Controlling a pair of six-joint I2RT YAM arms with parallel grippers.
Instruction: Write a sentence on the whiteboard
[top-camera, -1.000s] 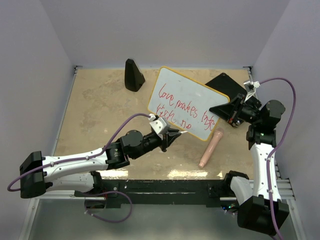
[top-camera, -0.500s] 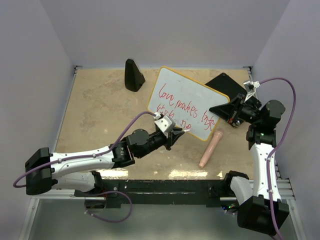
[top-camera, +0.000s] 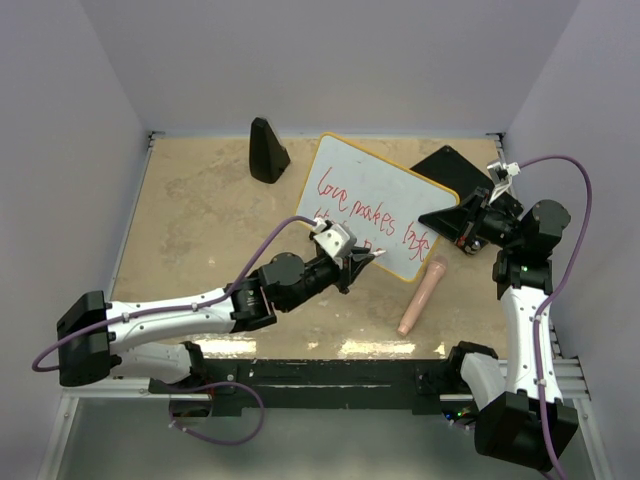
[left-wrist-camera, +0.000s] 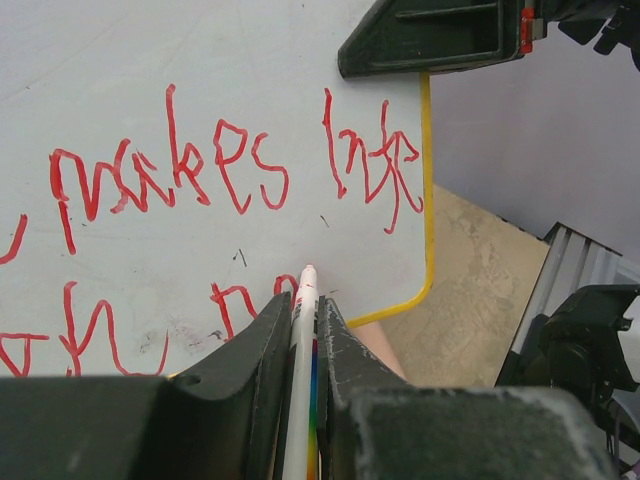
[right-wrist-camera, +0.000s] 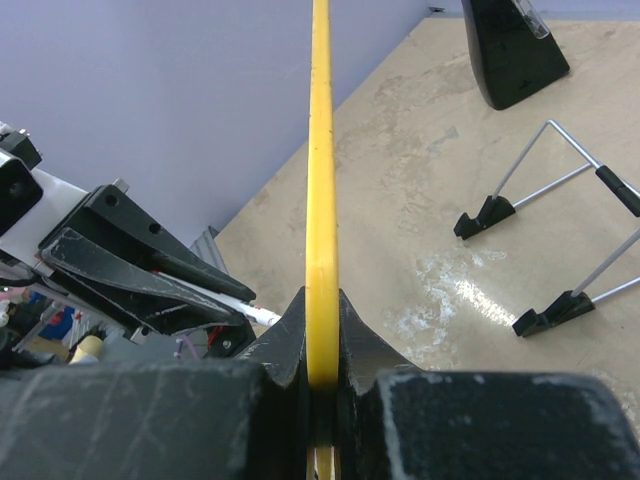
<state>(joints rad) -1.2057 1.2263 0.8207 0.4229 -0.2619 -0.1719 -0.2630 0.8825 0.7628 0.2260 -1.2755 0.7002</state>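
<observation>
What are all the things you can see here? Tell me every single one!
whiteboard: one, white with a yellow rim, tilted up mid-table
sentence: two lines, red, on the whiteboard
marker: one, white, tip pointing at the board
wedge: one, black, far side of the table
stick: one, pale pink, lying right of the board
wire stand: one, silver with black feet, behind the board
table: one, tan
left tool: black, shut on the marker
right tool: black, shut on the whiteboard's rim
</observation>
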